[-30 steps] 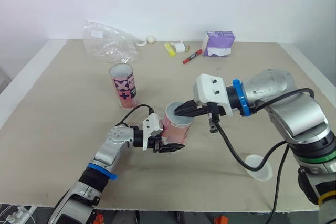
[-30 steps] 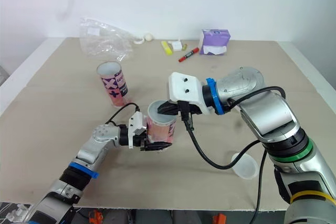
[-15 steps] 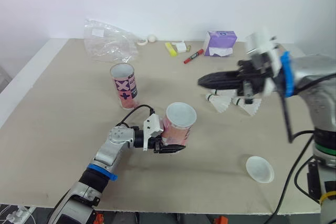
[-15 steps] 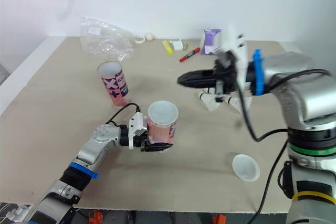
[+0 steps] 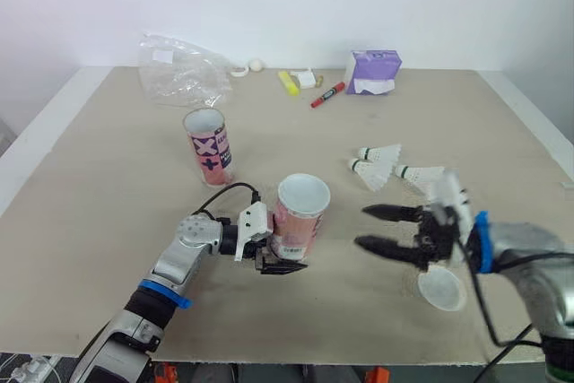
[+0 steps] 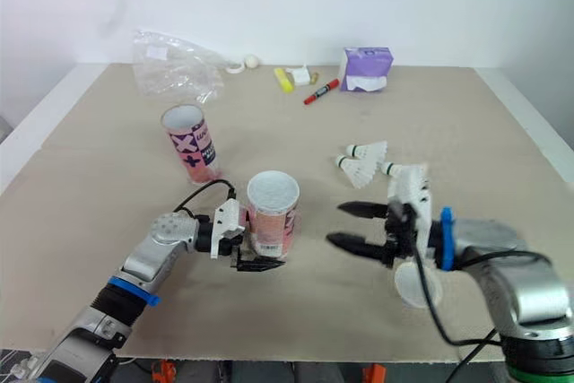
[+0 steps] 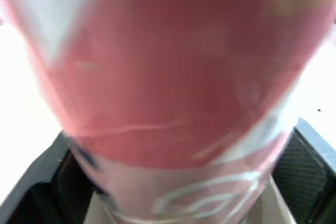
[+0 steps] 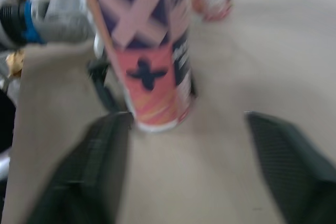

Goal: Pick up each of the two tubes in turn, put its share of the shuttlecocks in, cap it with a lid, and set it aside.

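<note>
Uncapped tube (image 5: 299, 221), upright, left gripper (image 5: 282, 256) clamped on it.
Empty, wide-open right gripper (image 5: 362, 227) seemingly just left of lid (image 5: 444, 291); careless sweep may topple tube.

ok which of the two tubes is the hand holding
The nearer tube, clamped in the left hand. The other tube stands free farther back, toward the plastic bag.

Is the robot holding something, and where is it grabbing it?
Its left hand grips the pink cardboard tube low on its side, near the base. Its right hand is open, holding nothing.
</note>
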`<state>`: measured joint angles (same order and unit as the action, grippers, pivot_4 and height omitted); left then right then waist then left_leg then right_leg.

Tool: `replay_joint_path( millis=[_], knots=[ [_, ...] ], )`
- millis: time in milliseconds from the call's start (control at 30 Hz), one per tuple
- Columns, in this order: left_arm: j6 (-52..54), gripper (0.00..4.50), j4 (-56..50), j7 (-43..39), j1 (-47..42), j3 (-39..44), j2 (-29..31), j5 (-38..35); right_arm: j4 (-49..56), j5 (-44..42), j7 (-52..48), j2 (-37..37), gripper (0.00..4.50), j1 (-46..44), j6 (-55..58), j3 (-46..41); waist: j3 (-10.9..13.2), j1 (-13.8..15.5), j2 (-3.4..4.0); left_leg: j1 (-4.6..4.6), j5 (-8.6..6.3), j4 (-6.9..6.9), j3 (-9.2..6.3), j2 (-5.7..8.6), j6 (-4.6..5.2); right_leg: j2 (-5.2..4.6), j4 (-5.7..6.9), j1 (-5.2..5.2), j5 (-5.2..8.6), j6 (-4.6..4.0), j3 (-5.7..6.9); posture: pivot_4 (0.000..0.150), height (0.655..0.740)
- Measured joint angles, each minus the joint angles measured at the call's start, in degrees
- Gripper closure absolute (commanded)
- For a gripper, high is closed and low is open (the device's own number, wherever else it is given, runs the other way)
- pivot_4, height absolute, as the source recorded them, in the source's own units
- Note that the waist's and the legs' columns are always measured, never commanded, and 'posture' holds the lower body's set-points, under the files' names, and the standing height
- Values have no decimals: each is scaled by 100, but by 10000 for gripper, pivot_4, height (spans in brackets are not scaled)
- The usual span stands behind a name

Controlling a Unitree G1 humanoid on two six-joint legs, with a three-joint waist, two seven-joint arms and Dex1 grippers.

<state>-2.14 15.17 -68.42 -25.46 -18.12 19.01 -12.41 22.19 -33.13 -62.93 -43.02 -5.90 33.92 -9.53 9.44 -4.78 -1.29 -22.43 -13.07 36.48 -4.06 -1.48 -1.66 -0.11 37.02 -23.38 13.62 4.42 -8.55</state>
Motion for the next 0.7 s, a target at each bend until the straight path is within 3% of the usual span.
replay_joint_path(
  millis=[433, 700],
  knots=[
    [99, 0, -574, -240, 193, 341, 686, -178, -233, 568, 419, 766, 726, -174, -788, 1177, 50, 30, -10, -10, -7, -6, -3, -4, -12, 1, 0, -7, 3, 8, 0, 1500, 7400],
    [827, 0, -1441, -275, 615, 698, 1035, -773, -699, 971, 481, 1227, 726, -196, -1465, 1606, 59, 42, -8, -9, -12, -6, -4, -6, -19, 1, 1, -7, 9, 7, 1, 1500, 7400]
  ],
)
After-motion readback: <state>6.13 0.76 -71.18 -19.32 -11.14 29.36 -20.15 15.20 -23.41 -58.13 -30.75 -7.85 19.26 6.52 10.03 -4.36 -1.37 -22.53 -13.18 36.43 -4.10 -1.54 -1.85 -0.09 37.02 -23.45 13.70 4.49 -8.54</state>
